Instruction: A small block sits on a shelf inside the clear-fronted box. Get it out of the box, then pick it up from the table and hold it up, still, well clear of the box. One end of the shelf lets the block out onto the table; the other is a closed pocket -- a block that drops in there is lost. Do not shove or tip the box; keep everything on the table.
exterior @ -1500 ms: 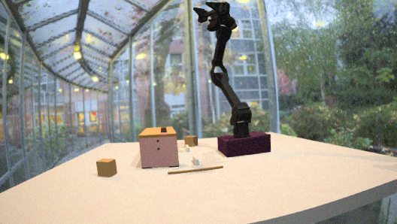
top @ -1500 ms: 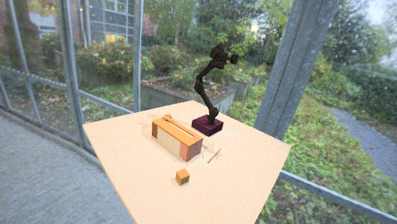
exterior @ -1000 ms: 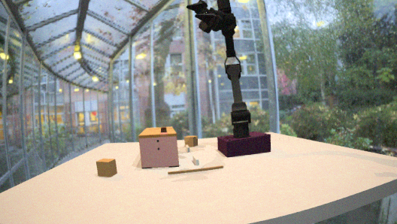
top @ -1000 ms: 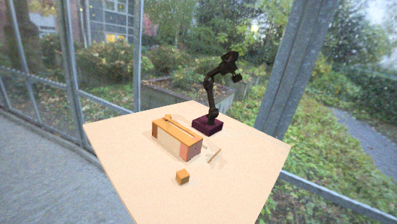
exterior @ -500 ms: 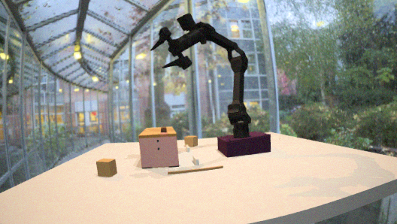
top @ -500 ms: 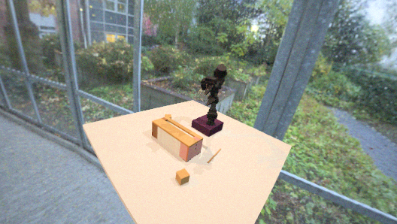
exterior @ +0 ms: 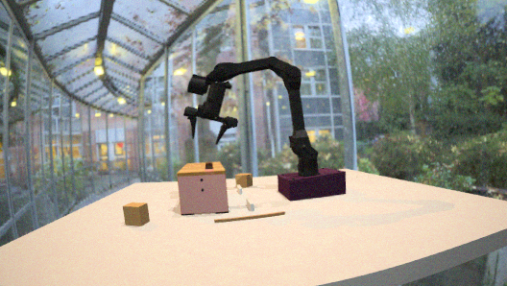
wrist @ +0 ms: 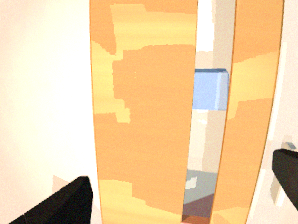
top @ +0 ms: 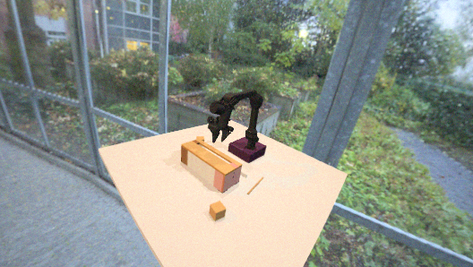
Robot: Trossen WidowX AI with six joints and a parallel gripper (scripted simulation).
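The box (top: 208, 156) (exterior: 204, 199) (wrist: 145, 100) stands upright on the table, with an orange top cut by a long slot, a pale see-through front and a pink end panel. In the wrist view a blue block (wrist: 210, 90) shows through the slot, inside the box. I cannot make the block out in either the top or the exterior view, and how it rests on the shelf is hidden. My gripper (top: 219, 141) (exterior: 205, 140) (wrist: 185, 173) is open and empty, fingers pointing down, above the box. In the wrist view its fingertips stand on either side of the box top.
An orange cube (top: 217, 211) (exterior: 135, 214) lies in front of the box; another (top: 200, 139) (exterior: 244, 179) is behind it. A thin wooden stick (top: 255, 185) (exterior: 250, 217) lies near the pink end. Small pale pieces (exterior: 250, 204) lie beside the box. The purple arm base (top: 247, 150) (exterior: 312, 184) stands behind.
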